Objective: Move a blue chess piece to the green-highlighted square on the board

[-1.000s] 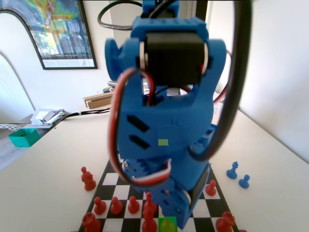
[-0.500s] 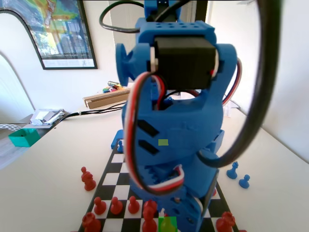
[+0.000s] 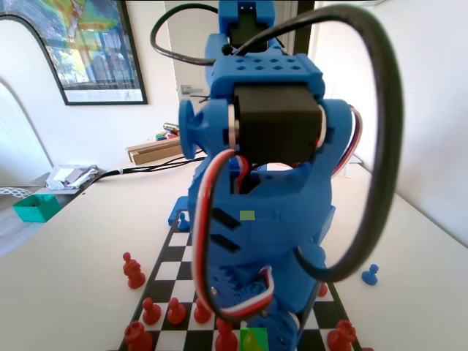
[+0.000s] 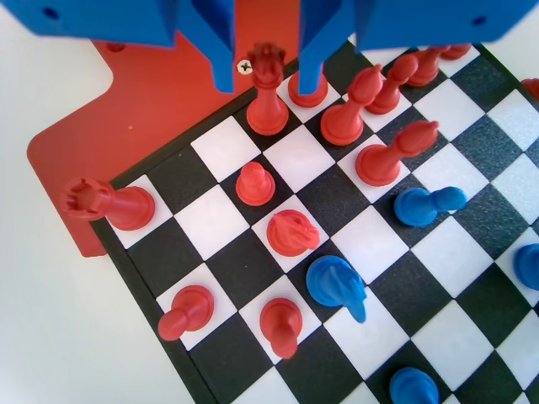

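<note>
A: Where is the gripper (image 4: 268, 82)?

B: In the wrist view its 2 jaws are apart, 1 on each side of the crowned top of a red queen (image 4: 268, 97). There is a gap on both sides, so nothing is clamped.

A: And the blue chess piece (image 4: 337, 286)?

B: It is well clear of the jaws, standing on the board (image 4: 219, 223) just beside a red knight (image 4: 292, 232). Its top is a knight's head. A blue pawn (image 4: 425, 204) stands further right, near a red bishop (image 4: 392, 160).

A: The green-highlighted square (image 3: 254, 341)?

B: It is at the bottom edge of the fixed view, right under the blue arm (image 3: 263, 219), with red pawns (image 3: 175, 311) in a row to its left.

A: What differs from 0.5 s ago?

B: In the fixed view the arm's black motor block (image 3: 278, 121) sits lower in the picture. The black cable (image 3: 384, 146) has swung left. 2 blue pawns showed on the bench (image 3: 73, 256) at the right then, but now only 1 bench pawn (image 3: 371, 275) does. The red pieces keep their squares.
</note>
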